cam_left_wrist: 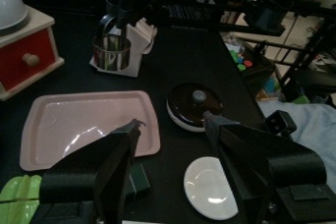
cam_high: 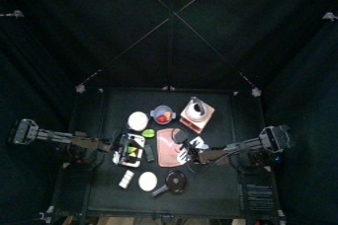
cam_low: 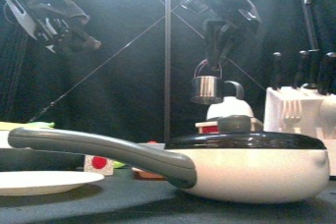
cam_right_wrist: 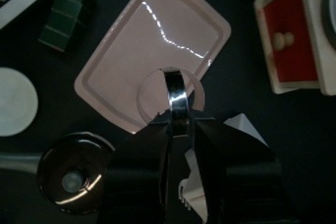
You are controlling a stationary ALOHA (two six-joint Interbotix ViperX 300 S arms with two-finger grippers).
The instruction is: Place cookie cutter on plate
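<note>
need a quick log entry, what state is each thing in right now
cookie cutter: held in the right gripper, in the air above the plate
plate: flat on the table, bare
saucepan: upright on the table, lid on
left gripper: open, empty, raised off the table

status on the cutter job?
Pickup looks done: the right claw holds the metal ring cookie cutter clear of the table, above the pink plate. Plate is bare. Still to do: lower, release. Left claw open, idle.
</note>
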